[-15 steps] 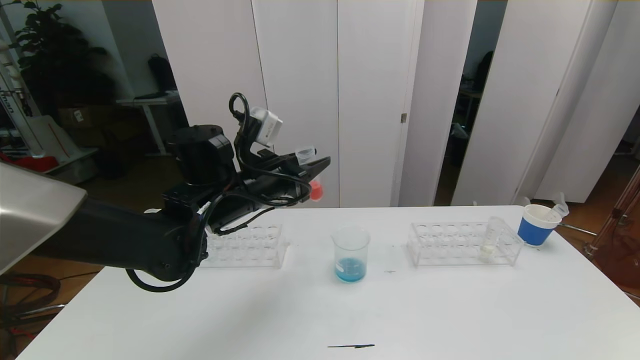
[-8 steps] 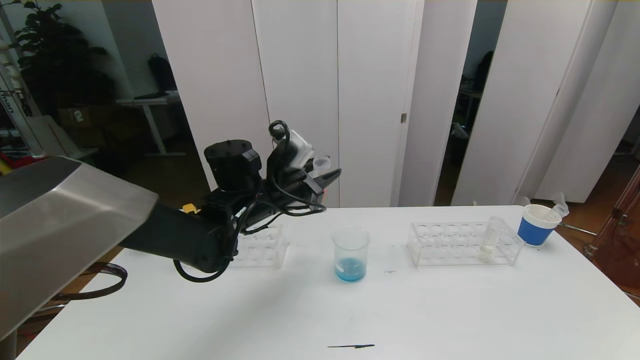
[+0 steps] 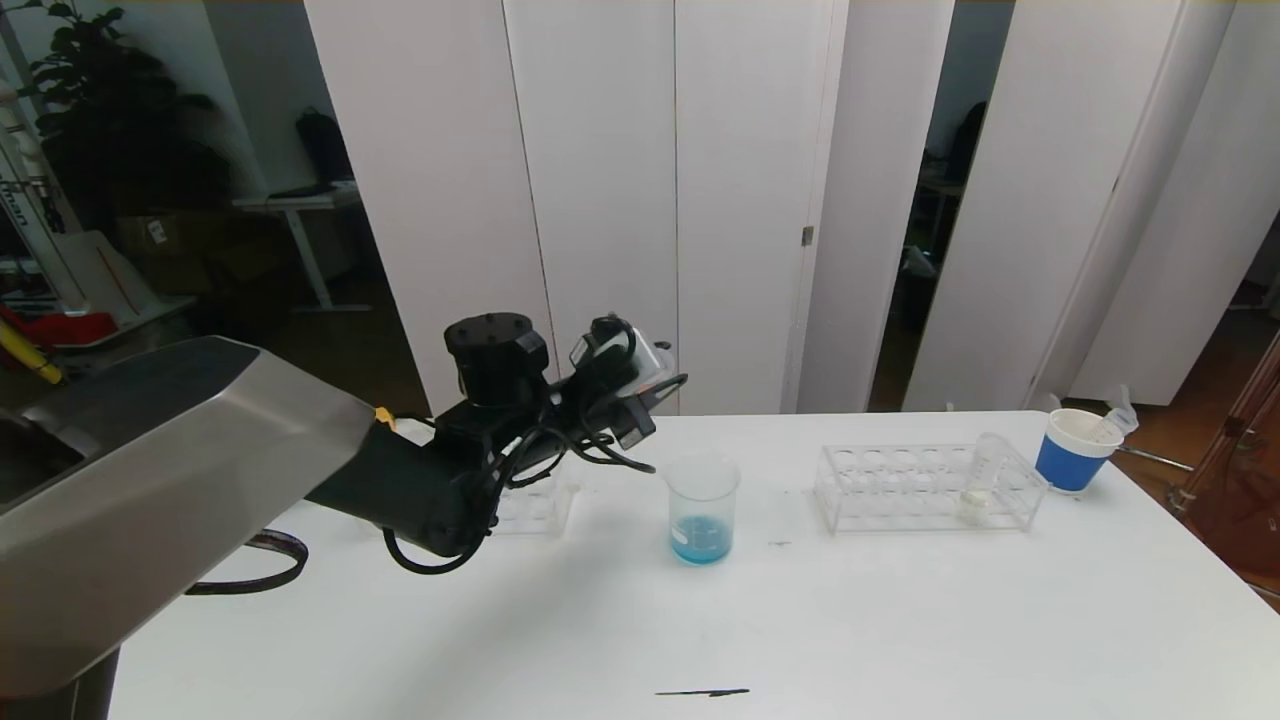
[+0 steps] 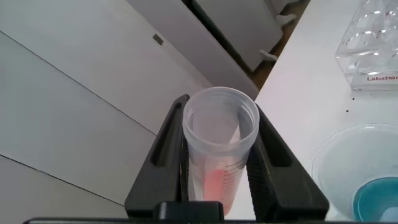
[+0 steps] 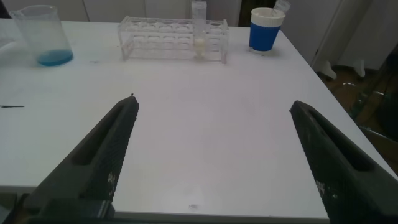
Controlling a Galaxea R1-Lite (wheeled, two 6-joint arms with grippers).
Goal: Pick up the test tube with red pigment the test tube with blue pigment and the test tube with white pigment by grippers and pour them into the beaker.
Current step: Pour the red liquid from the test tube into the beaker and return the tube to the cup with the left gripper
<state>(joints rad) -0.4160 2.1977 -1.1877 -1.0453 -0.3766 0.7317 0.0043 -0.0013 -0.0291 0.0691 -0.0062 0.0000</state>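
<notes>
**Red tube held just left of the beaker**

Beaker [image 3: 702, 508] upright mid-table, shallow blue liquid at the bottom. Left gripper [image 4: 219, 163] raised just to the left of the beaker and a little behind it, fingers [image 4: 166, 144] pressed onto either side of the test tube with red pigment [image 4: 220, 146]; tube mouth toward the wrist camera, orange-red liquid low inside. Tube itself barely visible from the head camera, hidden by arm and cables.

Right of the beaker: clear rack [image 3: 925, 488], with the test tube with white pigment [image 3: 981, 478] leaning in a slot at the end farthest from the beaker. Beyond that rack, blue paper cup [image 3: 1074, 450]. Left of the beaker, second rack [image 3: 534, 498], partly behind the left arm.

Right gripper [image 5: 214, 155] low at the near table edge, well right of the beaker, fingers spread wide, nothing between them.
</notes>
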